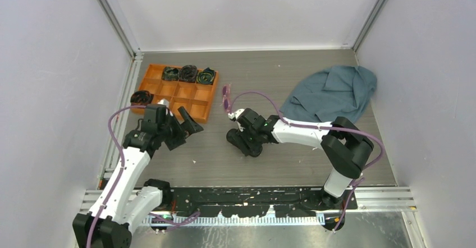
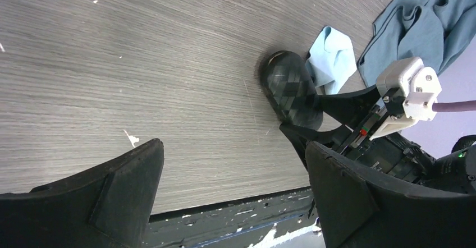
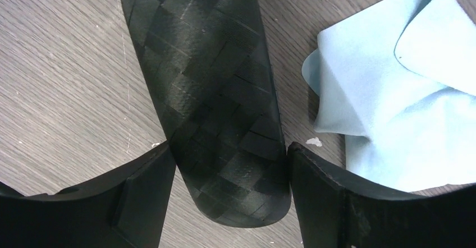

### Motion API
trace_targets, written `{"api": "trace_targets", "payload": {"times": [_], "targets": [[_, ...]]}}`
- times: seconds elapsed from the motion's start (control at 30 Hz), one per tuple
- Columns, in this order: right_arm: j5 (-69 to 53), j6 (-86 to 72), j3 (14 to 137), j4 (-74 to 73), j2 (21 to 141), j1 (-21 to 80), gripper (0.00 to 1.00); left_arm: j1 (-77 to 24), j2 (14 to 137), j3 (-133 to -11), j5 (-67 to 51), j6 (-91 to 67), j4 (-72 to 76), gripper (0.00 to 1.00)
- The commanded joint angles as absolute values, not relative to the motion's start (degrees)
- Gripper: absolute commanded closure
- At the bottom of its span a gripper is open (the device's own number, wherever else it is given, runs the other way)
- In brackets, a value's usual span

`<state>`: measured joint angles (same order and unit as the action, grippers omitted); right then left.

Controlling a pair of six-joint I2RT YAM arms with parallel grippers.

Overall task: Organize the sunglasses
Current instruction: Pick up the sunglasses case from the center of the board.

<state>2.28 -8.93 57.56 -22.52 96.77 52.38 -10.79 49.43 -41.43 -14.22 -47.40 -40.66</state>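
Note:
The sunglasses (image 1: 227, 98), a small purple-pink folded pair, lie on the table right of the orange tray; neither wrist view shows them. The black woven glasses case (image 3: 213, 91) lies closed on the table. My right gripper (image 3: 230, 152) has its fingers pressed against both sides of the case's near end; in the top view it is at the table's middle (image 1: 240, 138). A small light-blue cloth (image 3: 393, 108) lies right beside the case. My left gripper (image 2: 233, 147) is open and empty, hovering left of the case (image 2: 289, 91), near the tray's front corner (image 1: 190, 123).
An orange compartment tray (image 1: 191, 109) at the back left holds dark items in its far row. A dark object (image 1: 141, 97) lies in the tray's front-left compartment. A large grey-blue cloth (image 1: 331, 93) is heaped at the back right. Walls enclose the table.

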Motion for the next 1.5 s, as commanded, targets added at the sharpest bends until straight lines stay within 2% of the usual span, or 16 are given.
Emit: {"api": "trace_targets", "payload": {"times": [0.0, 0.1, 0.2, 0.33, 0.37, 0.4, 0.57, 0.77, 1.1, 1.33, 1.47], "targets": [[3.5, -8.0, 58.8, -21.1, 97.2, 52.4, 0.27, -10.5, 51.1, -44.9, -11.9, -45.1, -43.1, 0.04], [2.4, -8.1, 59.5, -21.3, 97.9, 52.3, 0.34, -10.5, 56.0, -47.0, -14.2, -43.5, -45.8, 0.10], [2.5, -8.8, 60.0, -21.9, 97.8, 52.3, 0.50, -10.5, 58.2, -46.4, -15.7, -44.2, -44.6, 0.12], [1.7, -11.1, 60.1, -22.1, 94.5, 52.3, 0.57, -10.5, 57.2, -45.1, -16.9, -45.3, -41.9, 0.11], [1.3, -12.0, 60.2, -22.0, 93.3, 52.3, 0.60, -10.5, 56.8, -45.1, -16.6, -45.4, -41.8, 0.05], [1.2, -12.9, 60.2, -21.7, 92.2, 52.1, 0.61, -10.5, 56.5, -45.2, -14.8, -45.8, -42.2, 0.01], [-10.7, -19.7, 58.6, -16.6, 84.6, 47.6, 0.64, -10.5, 56.3, -46.5, -17.4, -42.7, -42.2, 0.00], [-21.8, -33.7, 55.3, -4.7, 80.1, 42.3, 0.70, -10.4, 54.9, -43.3, -23.2, -47.1, -35.7, 0.00], [-31.9, -60.9, 47.7, 29.1, 85.5, 41.2, 0.76, -10.3, 40.2, -34.6, -33.5, -54.9, -10.7, 0.00], [-35.8, -68.9, 47.4, 39.4, 87.1, 40.7, 0.79, -10.3, 40.5, -31.2, -38.0, -60.0, 1.6, 0.00], [-37.4, -75.3, 46.6, 47.7, 89.0, 40.6, 0.82, -10.1, 43.5, -31.7, -39.7, -61.3, 3.9, 0.00]]}}
